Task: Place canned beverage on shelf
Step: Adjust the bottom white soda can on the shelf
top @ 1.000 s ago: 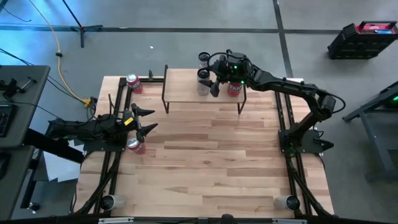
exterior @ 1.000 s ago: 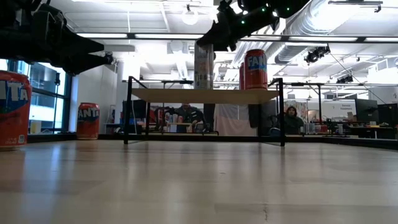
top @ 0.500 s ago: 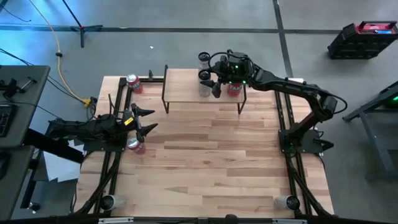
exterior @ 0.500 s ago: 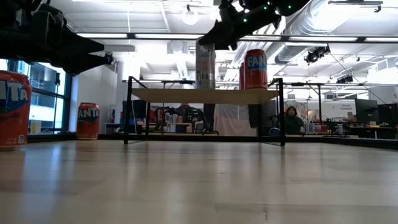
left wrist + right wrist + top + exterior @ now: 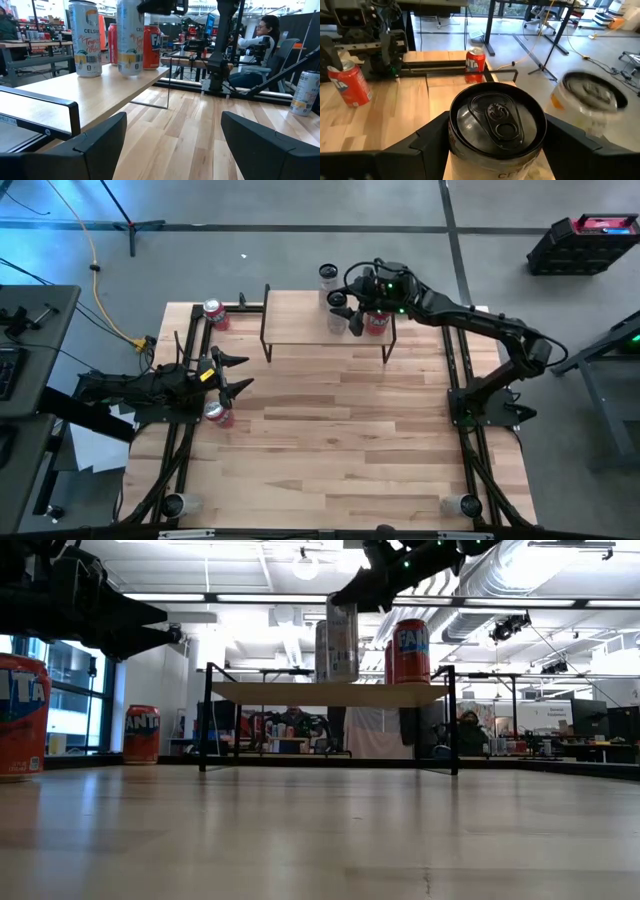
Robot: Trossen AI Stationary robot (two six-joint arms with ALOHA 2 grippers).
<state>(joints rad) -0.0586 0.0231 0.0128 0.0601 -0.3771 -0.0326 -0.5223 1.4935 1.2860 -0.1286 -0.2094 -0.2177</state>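
- The shelf [image 5: 300,330], a pale plank on thin black legs, lies beneath the right gripper [image 5: 346,313].
- The white-and-silver can [image 5: 496,131] stands upright between the clamped fingers, top toward the wrist.
- The left gripper [image 5: 232,373] hovers spread, well apart.

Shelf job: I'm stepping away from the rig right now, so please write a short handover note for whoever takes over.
Right end effector: shut on the held Celsius can, upright at the shelf top; touchdown unclear.
Left end effector: open, empty, over the table's left side beside the near Fanta can.
Done: the second Celsius can and the shelf Fanta can stand on the shelf.
Left: probably set down and release the held Celsius can; the near Fanta can and the corner Fanta can are on the table.
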